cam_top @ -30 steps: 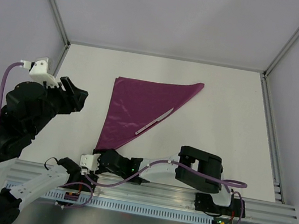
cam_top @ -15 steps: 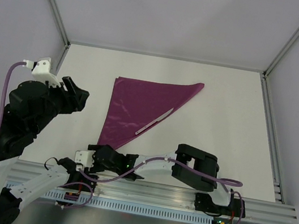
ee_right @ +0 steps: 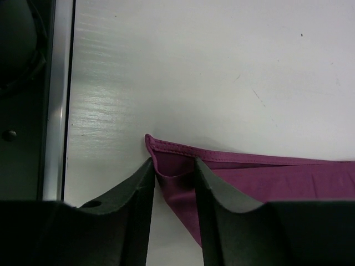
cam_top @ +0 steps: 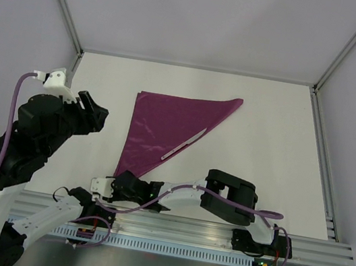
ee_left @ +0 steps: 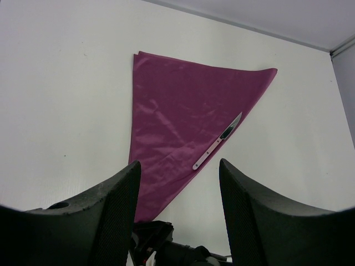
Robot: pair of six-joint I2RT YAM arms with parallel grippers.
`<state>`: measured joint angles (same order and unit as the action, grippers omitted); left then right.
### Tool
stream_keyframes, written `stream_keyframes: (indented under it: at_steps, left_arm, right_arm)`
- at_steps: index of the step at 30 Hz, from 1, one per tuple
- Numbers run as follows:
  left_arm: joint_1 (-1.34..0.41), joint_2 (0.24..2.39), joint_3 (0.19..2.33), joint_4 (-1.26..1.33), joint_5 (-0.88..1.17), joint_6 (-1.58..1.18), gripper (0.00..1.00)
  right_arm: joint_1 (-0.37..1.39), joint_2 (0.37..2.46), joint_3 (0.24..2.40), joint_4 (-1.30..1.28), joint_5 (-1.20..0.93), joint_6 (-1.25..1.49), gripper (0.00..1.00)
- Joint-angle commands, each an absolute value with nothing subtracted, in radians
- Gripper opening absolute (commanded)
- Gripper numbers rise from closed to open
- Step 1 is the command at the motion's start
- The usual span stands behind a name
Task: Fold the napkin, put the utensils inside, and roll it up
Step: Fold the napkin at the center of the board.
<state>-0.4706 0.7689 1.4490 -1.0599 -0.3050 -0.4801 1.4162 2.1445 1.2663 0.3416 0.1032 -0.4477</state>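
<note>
Last second: my right gripper (cam_top: 115,178) slid left along the near edge and now sits at the napkin's (cam_top: 166,121) near corner. My left gripper (cam_top: 92,113) only nudged a little, up at the left. The napkin and utensil (cam_top: 183,144) haven't moved. The napkin lies mid-table, already folded into a triangle, and the utensil rests on it just inside the long diagonal edge. So fold and placement look done, and I read this as lining up a corner grab to start the roll. In the right wrist view the hemmed corner pokes out just past the tips, with cloth lying in the narrow gap between the two fingers (ee_right: 133,210). They straddle it and are parted, with no pinch that I can see. The left gripper's fingers (ee_left: 119,210) are spread wide with nothing between them, hovering well apart from the cloth's left side.
</note>
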Motion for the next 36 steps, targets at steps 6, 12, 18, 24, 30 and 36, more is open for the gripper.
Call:
stream_keyframes:
  at_steps: [6, 12, 18, 24, 30, 36]
  left_arm:
    - [-0.468, 0.778, 1.437, -1.023, -0.284, -0.477, 0.64]
    - [-0.468, 0.784, 1.431, -1.011, -0.278, -0.476, 0.64]
    - [-0.468, 0.796, 1.425, -0.988, -0.264, -0.476, 0.64]
    - [-0.468, 0.818, 1.424, -0.962, -0.244, -0.471, 0.64]
    - [-0.468, 0.851, 1.42, -0.927, -0.212, -0.463, 0.64]
    - [-0.468, 0.883, 1.402, -0.882, -0.183, -0.451, 0.64]
  right_arm:
    - [1.397, 2.152, 1.321, 0.331, 0.089, -0.428, 0.28]
    - [1.376, 2.111, 1.319, 0.311, 0.091, -0.42, 0.23]
    - [1.335, 2.046, 1.307, 0.284, 0.094, -0.405, 0.22]
    - [1.261, 1.967, 1.281, 0.265, 0.103, -0.379, 0.21]
    - [1.143, 1.902, 1.29, 0.213, 0.095, -0.341, 0.21]
    - [1.034, 1.858, 1.253, 0.181, 0.092, -0.341, 0.2]
